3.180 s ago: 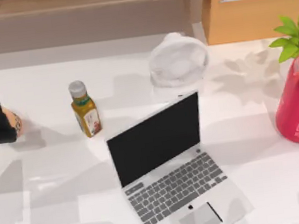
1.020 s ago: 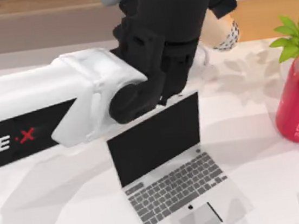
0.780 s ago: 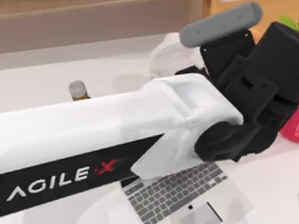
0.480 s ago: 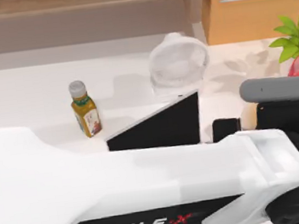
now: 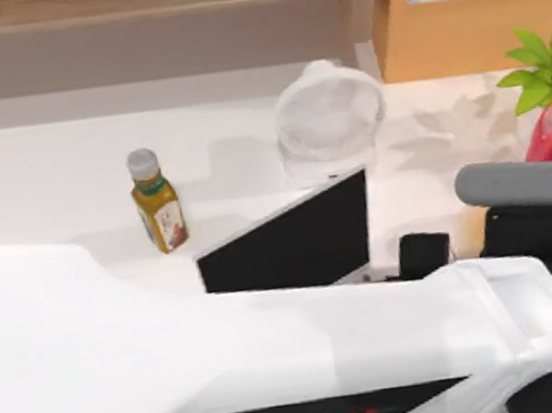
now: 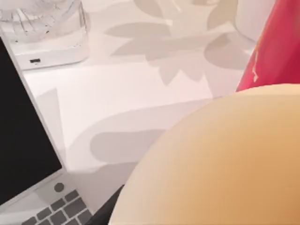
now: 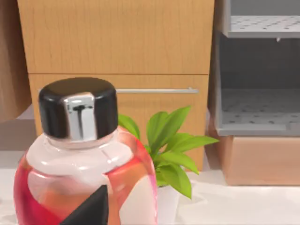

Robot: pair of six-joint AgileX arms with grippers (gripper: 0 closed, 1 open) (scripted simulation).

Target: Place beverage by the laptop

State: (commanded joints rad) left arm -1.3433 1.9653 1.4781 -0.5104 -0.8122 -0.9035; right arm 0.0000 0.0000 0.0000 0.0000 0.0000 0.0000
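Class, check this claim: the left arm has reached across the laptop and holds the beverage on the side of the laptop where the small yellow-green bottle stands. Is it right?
Not quite. The left arm does reach across the laptop, but the beverage is on the side of the big red bottle, as the left wrist view shows. The small yellow-green bottle stands on the laptop's other side, in the top view.

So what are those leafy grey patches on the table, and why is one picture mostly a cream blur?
Top view: the patches are shadows, shaped like the plant leaves. Left wrist view: the same shadows lie beyond the laptop; the cream mass is the beverage, so near the lens that its edge goes soft.
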